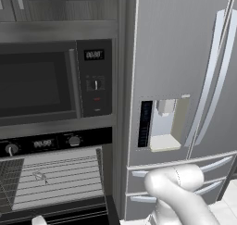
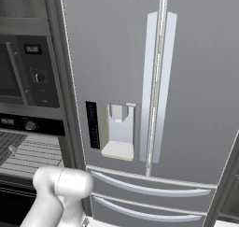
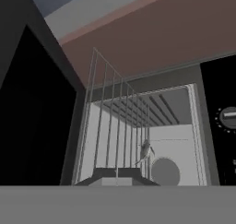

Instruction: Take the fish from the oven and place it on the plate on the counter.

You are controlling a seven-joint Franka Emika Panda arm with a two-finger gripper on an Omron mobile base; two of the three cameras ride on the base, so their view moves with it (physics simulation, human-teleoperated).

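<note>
Left base view: the built-in black wall oven [image 1: 55, 173] stands open, its pale interior and wire rack [image 1: 60, 178] exposed below a black control strip with round knobs [image 1: 74, 140] and a digital display [image 1: 42, 143]. The tiny slim grey-silver fish [image 1: 40, 176] lies on the rack, left of centre. Above the oven sits a dark-windowed microwave [image 1: 55, 83] with a side control panel. To the right stands a tall brushed-steel refrigerator [image 1: 180, 80] with long vertical handles and a door dispenser [image 1: 162, 124]. The white arm [image 1: 178, 191] rises at lower right and bends down toward the oven.

Right base view: the same refrigerator [image 2: 149, 90] takes up most of the scene; the oven rack edge [image 2: 28, 158] shows at far left, the arm's white elbow [image 2: 60, 188] in front of it.

Hand view: the camera looks into the oven cavity [image 3: 138, 135], rolled so the rack wires [image 3: 115, 126] run upward. The fish [image 3: 145, 150] rests against the wires, just beside a round fan disc [image 3: 165, 171] on the back wall. The two-finger gripper [image 3: 116, 174] sits at the bottom edge, dark tips drawn together with nothing between them, short of the fish. One knob [image 3: 228, 117] shows at right.
</note>
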